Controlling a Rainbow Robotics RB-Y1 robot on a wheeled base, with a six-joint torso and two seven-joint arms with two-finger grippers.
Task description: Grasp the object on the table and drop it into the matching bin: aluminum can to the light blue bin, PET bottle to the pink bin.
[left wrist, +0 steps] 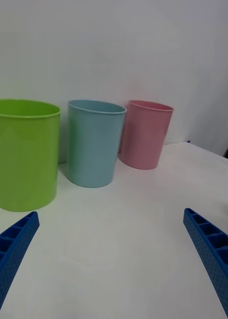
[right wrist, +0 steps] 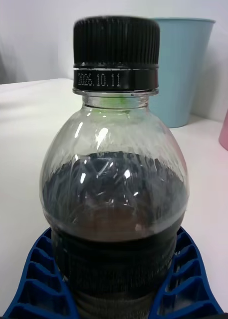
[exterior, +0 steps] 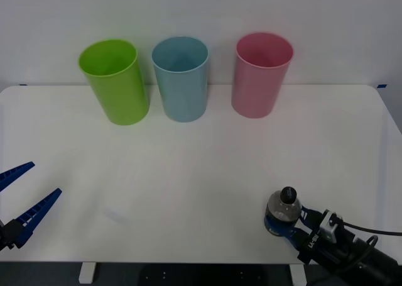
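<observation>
Nearest you, your right gripper (exterior: 284, 224) sits at the table's (exterior: 201, 173) front right edge, its blue fingers (right wrist: 186, 279) clamped around the lower body of the bottle (exterior: 284, 209). The bottle stands upright, black cap on top, dark contents in its lower half. Your left gripper (exterior: 22, 195) rests at the front left edge with its fingers spread wide, holding nothing. Along the far edge stand three bins in a row: green bin (exterior: 113, 80) on the left, light blue bin (exterior: 181, 77) in the middle, pink bin (exterior: 261, 73) on the right.
</observation>
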